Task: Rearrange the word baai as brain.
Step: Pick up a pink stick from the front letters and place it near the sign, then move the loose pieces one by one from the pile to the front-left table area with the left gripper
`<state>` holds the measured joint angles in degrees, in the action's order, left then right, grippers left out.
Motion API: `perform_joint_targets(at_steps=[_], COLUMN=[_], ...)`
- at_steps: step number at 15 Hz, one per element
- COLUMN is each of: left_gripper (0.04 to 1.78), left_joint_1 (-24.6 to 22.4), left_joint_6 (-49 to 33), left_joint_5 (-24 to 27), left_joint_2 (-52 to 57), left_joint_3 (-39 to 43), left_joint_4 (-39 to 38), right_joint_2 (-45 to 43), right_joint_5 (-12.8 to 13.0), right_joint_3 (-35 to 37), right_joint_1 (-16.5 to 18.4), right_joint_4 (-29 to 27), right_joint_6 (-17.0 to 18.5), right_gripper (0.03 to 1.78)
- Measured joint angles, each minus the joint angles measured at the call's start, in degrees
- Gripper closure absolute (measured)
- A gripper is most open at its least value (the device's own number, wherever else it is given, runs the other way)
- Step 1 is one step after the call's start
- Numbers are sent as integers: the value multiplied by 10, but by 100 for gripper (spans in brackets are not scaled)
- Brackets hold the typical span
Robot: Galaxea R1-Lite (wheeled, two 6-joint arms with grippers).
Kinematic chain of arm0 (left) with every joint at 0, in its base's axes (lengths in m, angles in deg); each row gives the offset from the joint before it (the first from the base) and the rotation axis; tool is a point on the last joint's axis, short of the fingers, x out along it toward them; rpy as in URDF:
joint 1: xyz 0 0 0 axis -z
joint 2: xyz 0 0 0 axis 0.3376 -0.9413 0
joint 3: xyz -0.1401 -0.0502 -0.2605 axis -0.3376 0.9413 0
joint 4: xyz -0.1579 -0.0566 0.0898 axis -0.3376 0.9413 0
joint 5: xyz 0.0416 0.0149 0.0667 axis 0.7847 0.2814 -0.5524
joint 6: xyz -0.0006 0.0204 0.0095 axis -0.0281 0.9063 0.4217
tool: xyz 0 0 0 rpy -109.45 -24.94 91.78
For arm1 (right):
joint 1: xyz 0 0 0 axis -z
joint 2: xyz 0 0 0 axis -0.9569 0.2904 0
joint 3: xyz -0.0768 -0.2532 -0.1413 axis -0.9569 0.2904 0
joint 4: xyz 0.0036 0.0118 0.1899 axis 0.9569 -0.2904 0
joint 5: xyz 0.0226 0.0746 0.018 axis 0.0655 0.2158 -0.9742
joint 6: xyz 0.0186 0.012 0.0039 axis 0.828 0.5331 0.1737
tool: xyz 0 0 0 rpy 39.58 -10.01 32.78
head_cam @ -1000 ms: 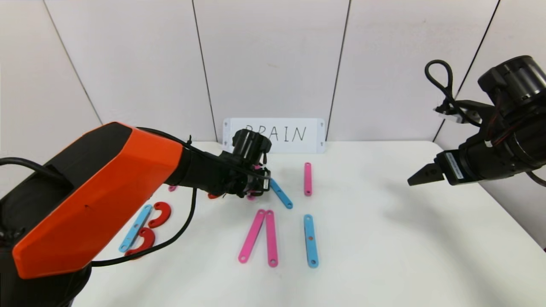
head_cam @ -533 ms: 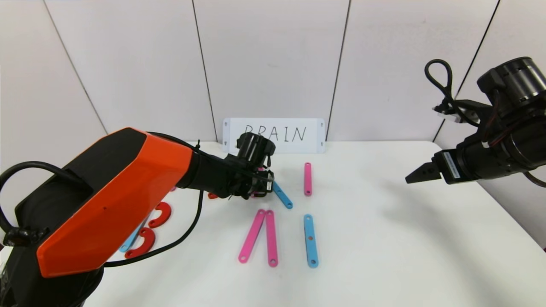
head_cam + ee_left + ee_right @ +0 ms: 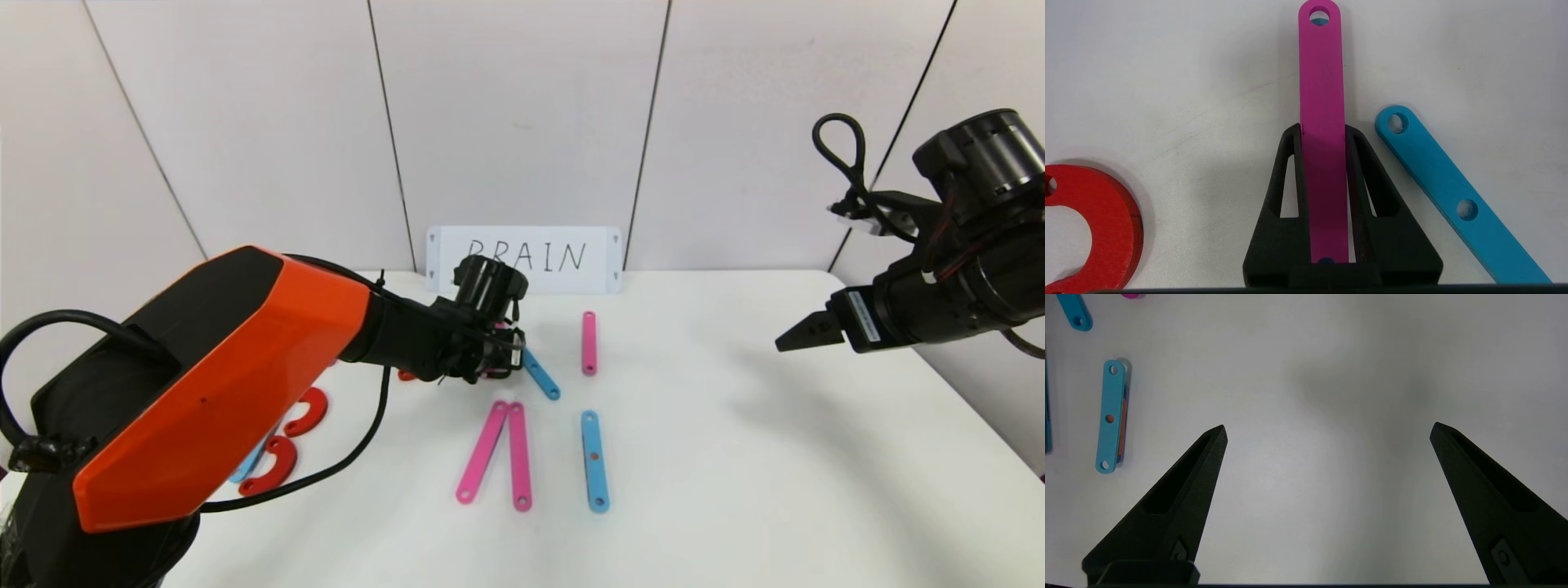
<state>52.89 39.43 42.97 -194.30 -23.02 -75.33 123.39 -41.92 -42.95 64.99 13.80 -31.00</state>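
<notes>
Gripped mid-table: left gripper (image 3: 1323, 134) clamped on magenta strip (image 3: 1321, 81).

Lay beside blue strip (image 3: 1445, 179), near red curve (image 3: 1106, 228); right gripper (image 3: 1327, 433) hovered wide at right.

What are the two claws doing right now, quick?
Left gripper: closed on a purple strip, down at the table.
Right gripper: wide open, holding nothing, raised over the table's right side.
</notes>
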Motion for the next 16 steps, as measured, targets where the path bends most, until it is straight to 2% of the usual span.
perform_joint_targets(at_steps=[3,5,8,11,13,16], left_gripper=[132,105,54,22,12,11], left_joint_1=[1,1,0,-2,-3,-10], left_joint_6=[0,0,-1,-5,-7,-12], left_joint_5=[0,0,0,0,0,0], left_joint_2=[0,0,0,5,7,22], left_joint_3=[0,0,0,-2,-3,-4], left_joint_4=[0,-1,-6,-5,-6,-11], right_joint_2=[0,0,0,3,5,6], right_joint_5=[0,0,0,0,0,1], right_joint_3=[0,1,4,5,6,6], right_joint_1=[-1,-2,-4,-6,-7,-8], right_joint_4=[0,0,0,1,1,1], right_joint_6=[0,-1,-1,-2,-2,-2], right_gripper=[7,7,7,7,7,7])
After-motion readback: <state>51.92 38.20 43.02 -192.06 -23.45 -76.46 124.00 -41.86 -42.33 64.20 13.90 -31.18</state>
